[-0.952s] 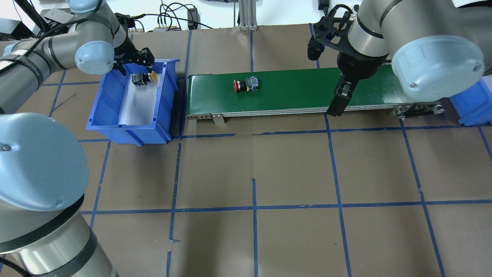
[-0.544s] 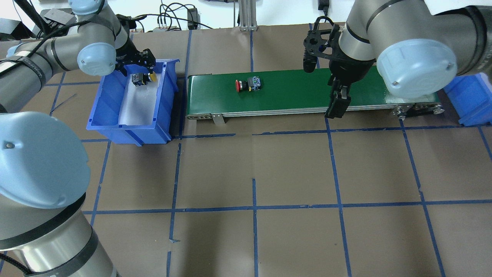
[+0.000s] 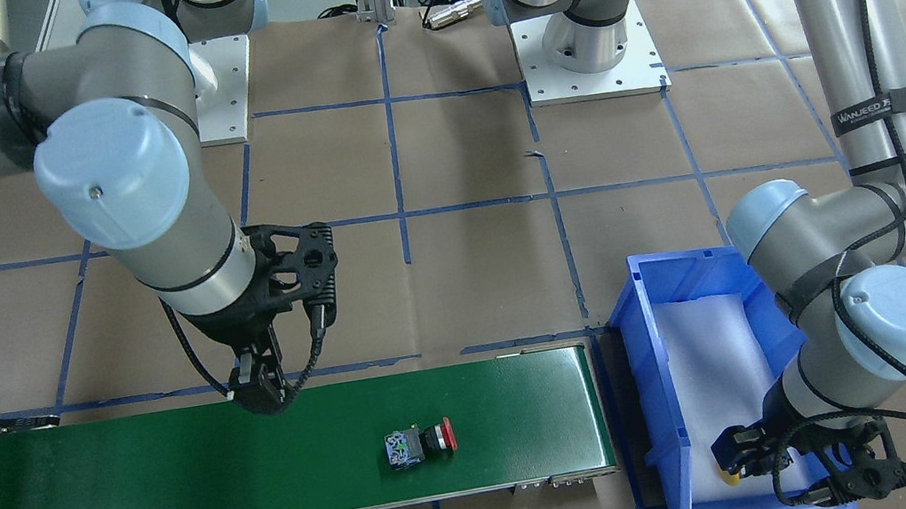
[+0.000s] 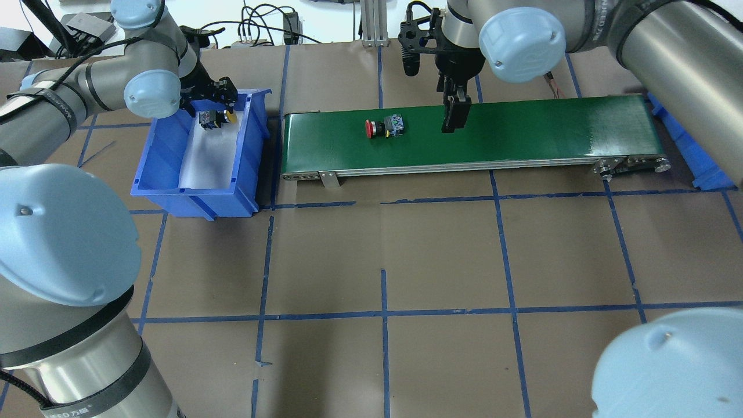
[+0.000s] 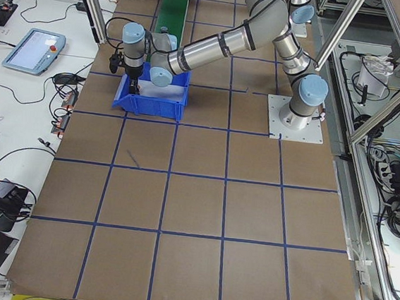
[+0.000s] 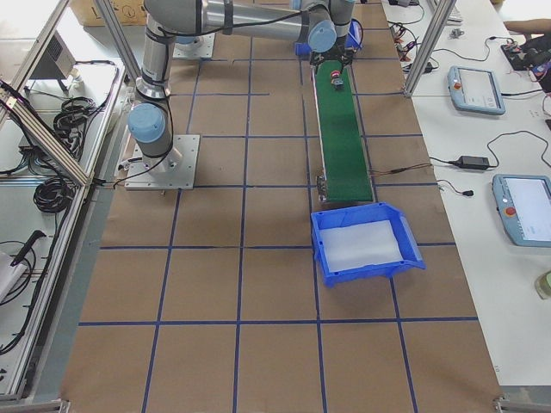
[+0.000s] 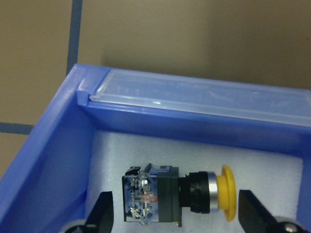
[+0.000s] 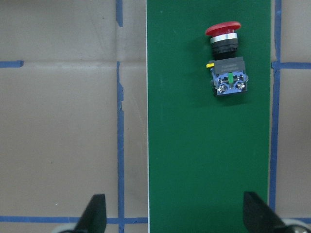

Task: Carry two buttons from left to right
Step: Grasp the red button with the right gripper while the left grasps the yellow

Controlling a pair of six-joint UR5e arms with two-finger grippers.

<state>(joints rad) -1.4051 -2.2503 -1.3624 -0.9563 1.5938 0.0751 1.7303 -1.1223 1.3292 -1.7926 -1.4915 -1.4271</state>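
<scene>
On our bench (image 4: 383,249) the conveyor (image 4: 522,139) runs left to right across the far half. One bin (image 4: 197,204) sits just off its left end, apart from it, and a second bin (image 4: 693,165) lies at its right end. The button in the bin (image 4: 210,119) lies on its side at the far end of the left bin, cap to the right. Our left end effector (image 4: 213,111) hangs over it, a finger on either side, not touching. The button on the conveyor (image 4: 384,126) lies on the belt's left half, cap to the left. Our right end effector (image 4: 453,123) hovers above the belt, just right of it.
</scene>
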